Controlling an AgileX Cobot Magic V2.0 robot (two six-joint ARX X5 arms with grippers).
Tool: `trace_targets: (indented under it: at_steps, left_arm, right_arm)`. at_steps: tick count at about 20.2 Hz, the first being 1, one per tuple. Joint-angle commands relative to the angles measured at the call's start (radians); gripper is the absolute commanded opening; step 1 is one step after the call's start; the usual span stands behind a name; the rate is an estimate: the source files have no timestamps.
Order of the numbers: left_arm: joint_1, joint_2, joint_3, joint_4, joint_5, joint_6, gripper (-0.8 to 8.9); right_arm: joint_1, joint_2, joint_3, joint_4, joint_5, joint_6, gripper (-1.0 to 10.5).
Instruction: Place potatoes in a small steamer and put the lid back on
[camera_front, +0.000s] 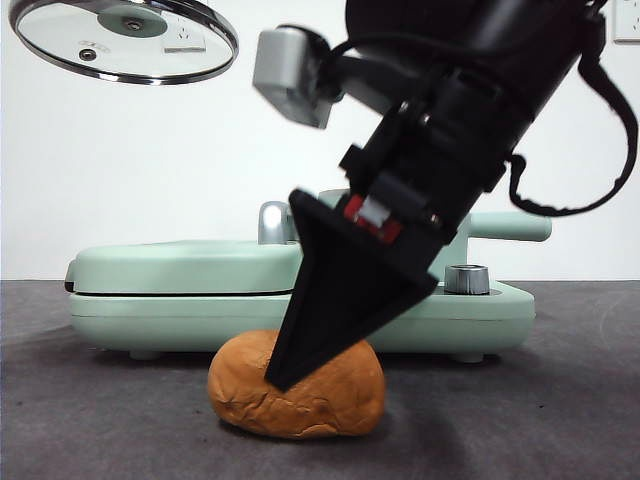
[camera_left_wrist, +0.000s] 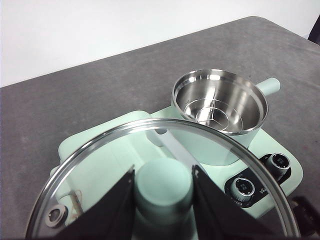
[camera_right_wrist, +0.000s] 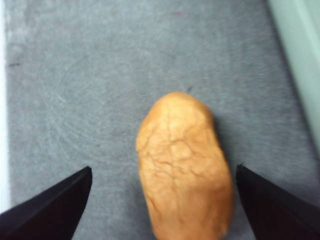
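A: Count, left to right?
B: One lid (camera_front: 124, 38), raised high at left, its knob (camera_left_wrist: 164, 182) pinched by the left gripper (camera_left_wrist: 163, 200). One griddle (camera_front: 180, 290). One small steamer (camera_left_wrist: 218, 116), uncovered, on the base unit's right part. One potato (camera_front: 320, 395).
A: Potato's place?
B: On the table (camera_front: 100, 400), near side, between the right gripper's (camera_right_wrist: 162, 205) spread jaws, untouched.

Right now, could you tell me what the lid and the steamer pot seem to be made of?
The lid looks like clear glass in a polished steel rim, since the base shows through it; its knob seems matte plastic. The steamer pot appears mirror-bright steel inside, with a mint-green, probably coated or plastic, outer wall.
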Motion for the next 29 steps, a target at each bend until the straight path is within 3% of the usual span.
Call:
trace_targets:
  at_steps: [1,3,7,12,14,17,21,29]
  left_arm:
    - [-0.002,-0.005,0.017,0.031,0.002,-0.007,0.09]
    - [-0.002,-0.005,0.017,0.031,0.002,-0.007,0.09]
    - [-0.002,-0.005,0.017,0.030,0.001,-0.007,0.10]
    - [-0.002,-0.005,0.017,0.031,-0.001,-0.007,0.10]
    - [-0.002,-0.005,0.017,0.031,-0.002,-0.007,0.09]
    - [-0.002,-0.005,0.017,0.030,-0.002,-0.008,0.09]
    - [-0.002,-0.005,0.017,0.009,-0.002,-0.011,0.09]
    - [-0.002,-0.005,0.017,0.010,-0.002,-0.015,0.09]
  right_arm:
    - [0.019,0.039,0.015,0.009,0.004,-0.005,3.7]
    - [0.029,0.043,0.015,0.006,0.032,-0.004,2.4]
    - [0.034,0.004,0.024,-0.031,0.105,0.025,2.3]
    - [-0.014,-0.129,0.096,-0.241,0.108,0.192,2.3]
    - [-0.055,-0.171,0.164,-0.372,0.109,0.277,2.3]
    - [-0.122,-0.180,0.317,-0.603,0.158,0.338,2.3]
    - [-0.217,-0.173,0.492,-0.732,0.182,0.344,2.3]
    - [-0.330,-0.066,0.671,-0.657,0.179,0.325,2.3]
